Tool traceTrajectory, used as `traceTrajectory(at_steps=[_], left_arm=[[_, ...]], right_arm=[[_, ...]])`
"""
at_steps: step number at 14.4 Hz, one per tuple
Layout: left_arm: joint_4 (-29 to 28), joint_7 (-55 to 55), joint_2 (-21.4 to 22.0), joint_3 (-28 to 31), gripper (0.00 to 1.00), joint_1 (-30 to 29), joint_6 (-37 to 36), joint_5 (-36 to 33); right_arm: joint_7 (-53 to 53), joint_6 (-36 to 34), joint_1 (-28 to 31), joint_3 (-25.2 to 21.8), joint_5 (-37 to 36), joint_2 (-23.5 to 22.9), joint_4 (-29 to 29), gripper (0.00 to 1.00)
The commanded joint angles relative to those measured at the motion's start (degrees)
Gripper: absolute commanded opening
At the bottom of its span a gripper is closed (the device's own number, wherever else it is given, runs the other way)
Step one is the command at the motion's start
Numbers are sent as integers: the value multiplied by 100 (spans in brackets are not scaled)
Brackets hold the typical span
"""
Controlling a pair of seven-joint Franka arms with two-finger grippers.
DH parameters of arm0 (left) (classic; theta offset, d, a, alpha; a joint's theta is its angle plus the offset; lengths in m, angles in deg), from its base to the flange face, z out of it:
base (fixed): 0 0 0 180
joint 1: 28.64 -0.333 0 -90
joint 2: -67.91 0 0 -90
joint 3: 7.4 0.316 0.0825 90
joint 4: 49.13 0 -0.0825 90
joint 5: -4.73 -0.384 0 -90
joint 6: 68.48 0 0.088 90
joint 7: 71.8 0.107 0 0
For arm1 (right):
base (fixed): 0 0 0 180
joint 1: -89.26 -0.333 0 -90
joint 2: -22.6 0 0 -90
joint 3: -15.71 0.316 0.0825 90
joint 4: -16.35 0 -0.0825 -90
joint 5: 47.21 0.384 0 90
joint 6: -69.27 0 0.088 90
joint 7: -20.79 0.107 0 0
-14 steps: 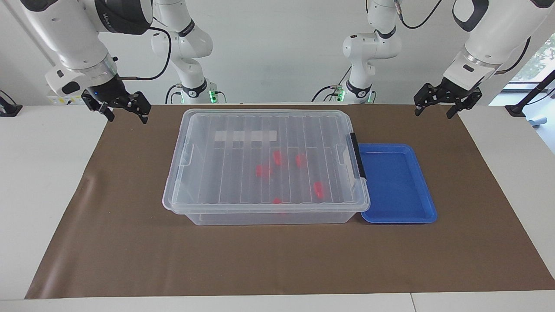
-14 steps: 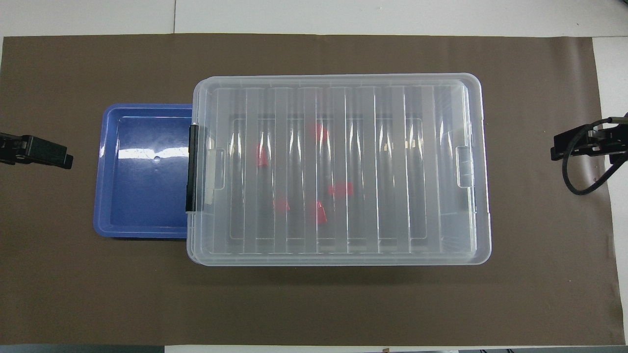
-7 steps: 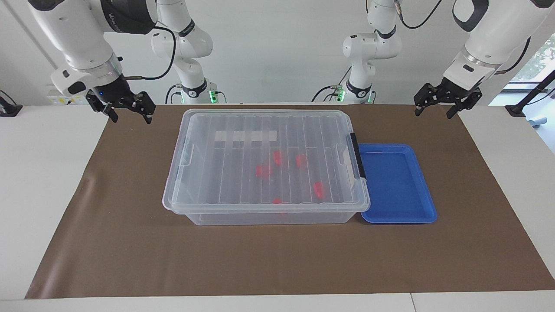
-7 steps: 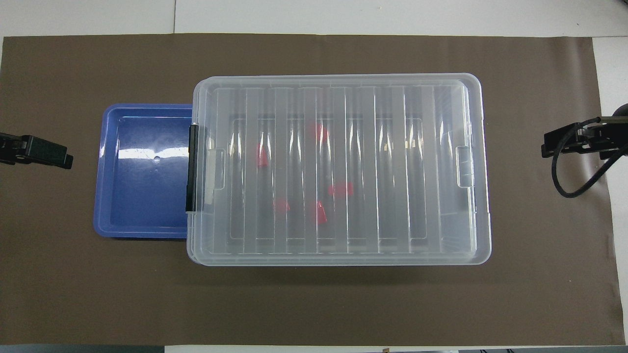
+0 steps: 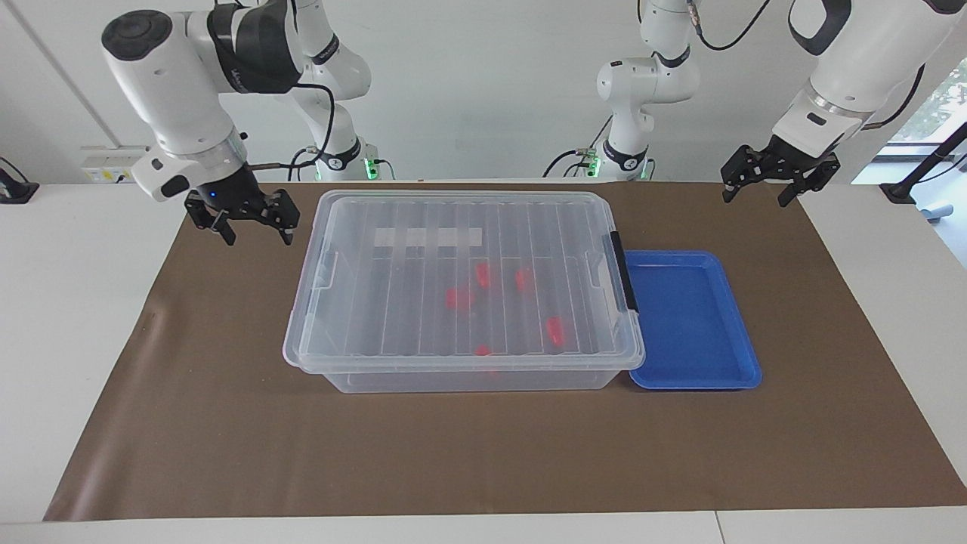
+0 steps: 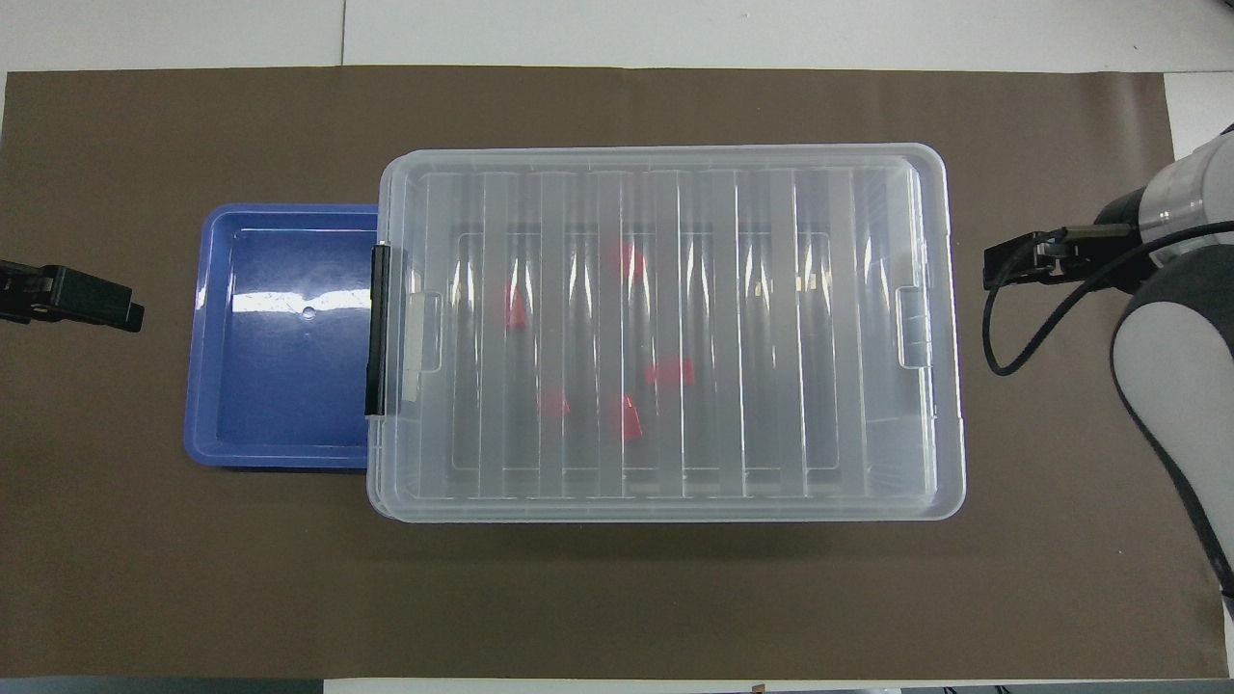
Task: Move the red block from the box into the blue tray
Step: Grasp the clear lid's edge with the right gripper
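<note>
I see the right gripper (image 5: 254, 225) fingers spread, holding nothing, over the mat beside the box (image 5: 462, 283). Lid's on; red blocks (image 5: 555, 330) inside. Blue tray (image 5: 691, 317) touches the box. Left gripper (image 5: 778, 187) waits, fingers spread, empty.

Facing view: high, across the table, toward the robots.
Overhead view: steeply down.
Shared: box (image 5: 464, 283), tray (image 6: 280, 337).
</note>
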Motion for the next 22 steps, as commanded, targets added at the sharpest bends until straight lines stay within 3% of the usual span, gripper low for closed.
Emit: traceTrajectory(at_steps=[1, 4, 13, 22], left_arm=[[-83, 49, 81, 38, 100, 4, 39, 78], [-83, 49, 81, 30, 100, 4, 39, 78], [-83, 49, 81, 38, 100, 4, 39, 78], [-83, 49, 81, 38, 100, 4, 39, 78]], right_arm=[[257, 392, -117, 26, 64, -246, -194, 100], [213, 850, -100, 26, 55, -246, -669, 100], [-199, 1131, 85, 26, 29, -106, -1144, 100], [-1122, 1273, 612, 17, 29, -97, -1233, 100]])
